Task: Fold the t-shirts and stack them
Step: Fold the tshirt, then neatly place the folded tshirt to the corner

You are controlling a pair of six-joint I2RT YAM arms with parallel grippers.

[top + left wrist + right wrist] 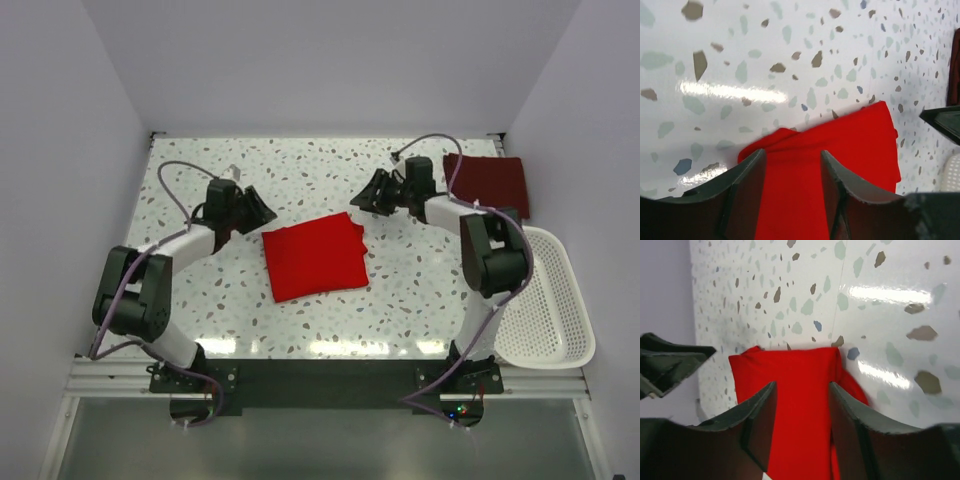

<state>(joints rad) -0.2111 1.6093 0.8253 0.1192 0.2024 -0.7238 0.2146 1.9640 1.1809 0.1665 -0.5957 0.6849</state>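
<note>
Speckled terrazzo table [330,170] carries a job that looks part done: one shirt lies folded at its middle, the other apart from it. The white basket [552,300] sits to the right of the red shirt [313,258], nearer the arms' bases. The red shirt lies flat in a rough, slightly skewed rectangle, with a bunched lump of cloth at its far right corner. The maroon shirt [487,180], folded smaller, lies well apart from the red shirt, to its right and farther back. The left gripper [262,208] hangs just off the red shirt's far left corner and the right gripper [362,195] just off its far right corner. Both have their fingers spread and hold nothing, and red cloth shows through the gap in each wrist view.

Stacking appears to be the step left, and the risk lies in the pick-up. A pinch that takes only the top layer would peel the fold open. The lump at the far right corner could give the right gripper an uneven bite, so that side trails. If one arm lifts faster than the other, the red shirt may sag and spill its folds. The two grippers face each other across the red shirt's far edge, so closing in together could bring them into contact.
</note>
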